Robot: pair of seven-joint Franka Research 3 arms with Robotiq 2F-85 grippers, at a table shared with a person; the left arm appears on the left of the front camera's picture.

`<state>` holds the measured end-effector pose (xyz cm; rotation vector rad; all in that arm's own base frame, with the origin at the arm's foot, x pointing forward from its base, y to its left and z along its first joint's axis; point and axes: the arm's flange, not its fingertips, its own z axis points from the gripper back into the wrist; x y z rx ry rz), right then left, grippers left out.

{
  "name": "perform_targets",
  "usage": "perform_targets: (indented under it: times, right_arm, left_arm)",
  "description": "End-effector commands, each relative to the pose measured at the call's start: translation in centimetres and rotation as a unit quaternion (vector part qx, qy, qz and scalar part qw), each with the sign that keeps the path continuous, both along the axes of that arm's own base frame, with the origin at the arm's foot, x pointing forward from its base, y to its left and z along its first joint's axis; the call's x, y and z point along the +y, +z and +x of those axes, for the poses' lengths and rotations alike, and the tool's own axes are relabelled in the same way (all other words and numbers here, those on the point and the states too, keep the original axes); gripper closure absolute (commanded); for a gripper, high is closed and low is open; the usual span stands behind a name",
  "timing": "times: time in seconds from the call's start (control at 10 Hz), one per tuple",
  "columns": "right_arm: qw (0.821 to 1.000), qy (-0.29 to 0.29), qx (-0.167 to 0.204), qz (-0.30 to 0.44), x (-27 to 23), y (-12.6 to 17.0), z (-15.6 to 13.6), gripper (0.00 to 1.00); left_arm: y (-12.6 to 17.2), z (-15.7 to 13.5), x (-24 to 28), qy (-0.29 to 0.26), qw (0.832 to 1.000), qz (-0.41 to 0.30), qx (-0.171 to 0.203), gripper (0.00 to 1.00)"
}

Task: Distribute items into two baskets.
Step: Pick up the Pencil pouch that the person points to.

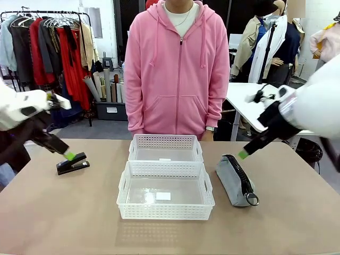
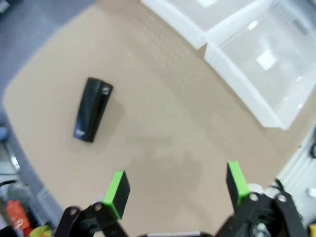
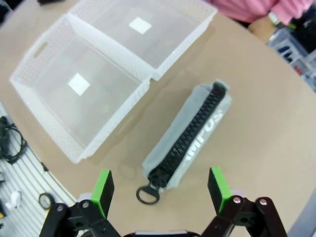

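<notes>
Right now my left gripper (image 2: 177, 186) is hanging spread wide with nothing between its pads. The black stapler (image 2: 93, 109) is lying flat on the table (image 2: 163, 128) ahead of them, beyond one finger rather than in line with the gap. My right gripper (image 3: 160, 186) is also gaping and carrying nothing. The grey pouch (image 3: 190, 133) is lying ahead of that gap, zipper up, with its ring end nearest my fingertips.

The stapler is sitting close to the table's left edge, with bare tabletop running between it and the near basket (image 1: 164, 212). The pouch is resting just beside that basket's right wall, apart from it, with open table on its other side.

From the front, the far basket (image 1: 166, 141) is butting against the near one, and a person (image 1: 178, 74) in a pink hoodie is standing behind it.
</notes>
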<state>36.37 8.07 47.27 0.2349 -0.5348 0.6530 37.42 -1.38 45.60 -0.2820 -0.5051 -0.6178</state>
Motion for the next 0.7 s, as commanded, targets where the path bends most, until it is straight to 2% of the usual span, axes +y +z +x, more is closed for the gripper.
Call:
perform_targets:
  times: [0.0, 0.2, 0.4, 0.6]
  right_arm:
    - [0.999, 0.013, -0.011, 0.029, -3.5, 0.3, -3.7, 0.00]
    - [0.997, 0.019, -0.027, 0.073, -6.7, 1.5, -6.7, 0.00]
    - [0.994, 0.016, -0.037, 0.097, -9.3, 2.1, -9.7, 0.00]
    - [0.994, 0.024, -0.038, 0.104, -11.1, 1.8, -12.6, 0.00]
  left_arm:
    - [0.6, -3.2, 2.7, 0.005, 1.000, -0.022, -0.019, 0.00]
    - [2.2, -6.5, 6.5, 0.018, 0.998, -0.045, -0.043, 0.00]
    - [1.8, -8.6, 9.4, 0.007, 0.998, -0.050, -0.033, 0.00]
    - [0.9, -9.8, 9.5, -0.048, 0.998, -0.016, -0.032, 0.00]
